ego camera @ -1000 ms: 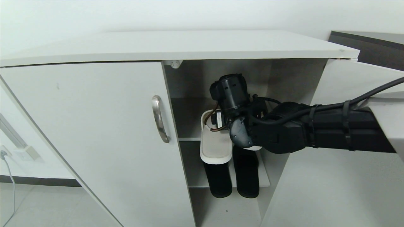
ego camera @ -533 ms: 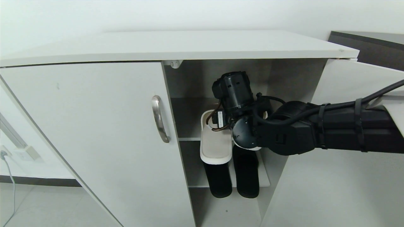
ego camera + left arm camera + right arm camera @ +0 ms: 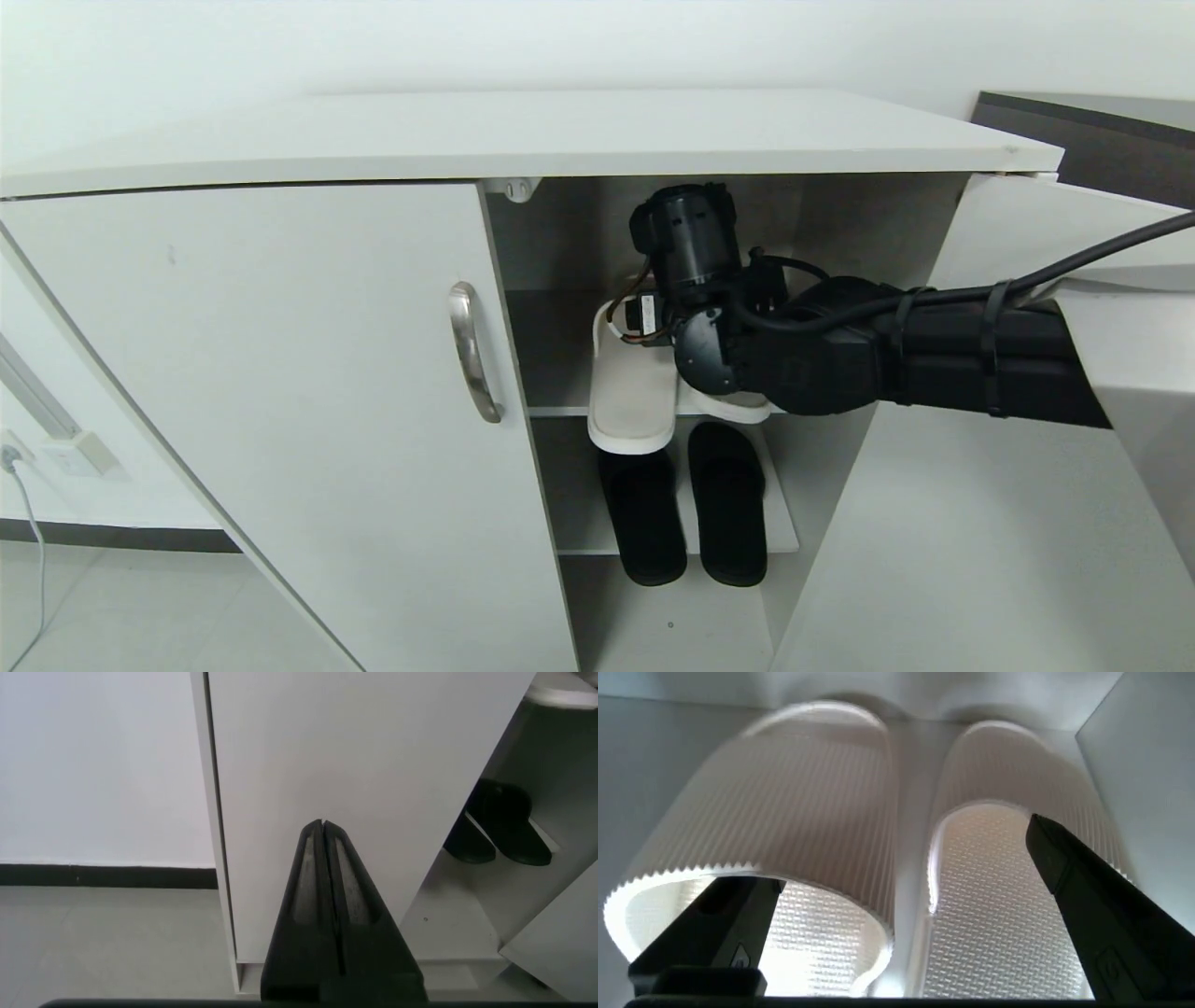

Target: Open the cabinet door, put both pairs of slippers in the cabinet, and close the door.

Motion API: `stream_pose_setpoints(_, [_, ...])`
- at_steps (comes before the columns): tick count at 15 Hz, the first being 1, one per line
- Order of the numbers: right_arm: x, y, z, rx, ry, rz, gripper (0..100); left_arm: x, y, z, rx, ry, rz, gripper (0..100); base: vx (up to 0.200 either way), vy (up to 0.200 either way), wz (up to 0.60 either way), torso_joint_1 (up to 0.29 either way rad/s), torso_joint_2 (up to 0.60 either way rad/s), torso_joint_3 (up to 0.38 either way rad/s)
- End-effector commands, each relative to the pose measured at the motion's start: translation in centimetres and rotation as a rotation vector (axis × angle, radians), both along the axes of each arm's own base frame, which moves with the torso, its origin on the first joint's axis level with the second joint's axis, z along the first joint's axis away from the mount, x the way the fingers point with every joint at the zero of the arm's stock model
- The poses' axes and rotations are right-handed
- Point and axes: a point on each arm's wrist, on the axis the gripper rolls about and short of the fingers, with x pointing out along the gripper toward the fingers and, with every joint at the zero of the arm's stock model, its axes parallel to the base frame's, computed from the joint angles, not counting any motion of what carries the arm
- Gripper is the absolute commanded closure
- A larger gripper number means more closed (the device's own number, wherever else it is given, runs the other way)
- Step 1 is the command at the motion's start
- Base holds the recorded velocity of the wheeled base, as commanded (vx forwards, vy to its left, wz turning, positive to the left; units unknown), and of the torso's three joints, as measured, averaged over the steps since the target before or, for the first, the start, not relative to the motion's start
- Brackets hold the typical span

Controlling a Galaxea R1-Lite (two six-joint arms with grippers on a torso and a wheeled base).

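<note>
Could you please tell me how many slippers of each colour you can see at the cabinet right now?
White slippers: 2
Black slippers: 2
Total: 4

Your right arm (image 3: 934,373) is bulky black casing ending in a ribbed cylindrical wrist motor (image 3: 689,238) — a thick black cable (image 3: 1102,248) is strapped along it with black ties, and thin brown wires (image 3: 620,322) and a small white label (image 3: 643,314) sit by the wrist. Your right gripper (image 3: 887,859) has plain black wedge fingers; your left gripper (image 3: 321,826) has black tapered ones with grey inlays.
</note>
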Motion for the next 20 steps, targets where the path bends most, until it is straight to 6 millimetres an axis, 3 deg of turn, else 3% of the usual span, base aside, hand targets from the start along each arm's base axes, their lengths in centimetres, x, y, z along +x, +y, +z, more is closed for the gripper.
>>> stream_pose_setpoints(1, [0.5, 0.4, -0.9, -0.01, 0.011, -0.001, 0, 0.0, 0.0, 0.0, 0.0, 0.001, 0.0, 100, 0.0, 0.0, 0.0, 0.0, 0.0, 0.0])
stream_pose_setpoints(7, [-0.2, 0.4, -1.9, -0.025, 0.041, 0.004, 0, 0.0, 0.0, 0.0, 0.0, 0.001, 0.0, 100, 0.0, 0.0, 0.0, 0.0, 0.0, 0.0])
stream_pose_setpoints(12, [-3.3, -0.5, 0.1, 0.004, 0.035, 0.038, 0, 0.0, 0.0, 0.0, 0.0, 0.001, 0.0, 100, 0.0, 0.0, 0.0, 0.0, 0.0, 0.0])
stream_pose_setpoints(19, [-11.9, -4.5, 0.8, 0.074, 0.053, 0.242, 0, 0.0, 0.0, 0.0, 0.0, 0.001, 0.0, 100, 0.0, 0.0, 0.0, 0.0, 0.0, 0.0])
stream_pose_setpoints(20, [-12.9, -4.9, 0.6, 0.077, 0.047, 0.271, 100, 0.0, 0.0, 0.0, 0.0, 0.001, 0.0, 100, 0.0, 0.0, 0.0, 0.0, 0.0, 0.0])
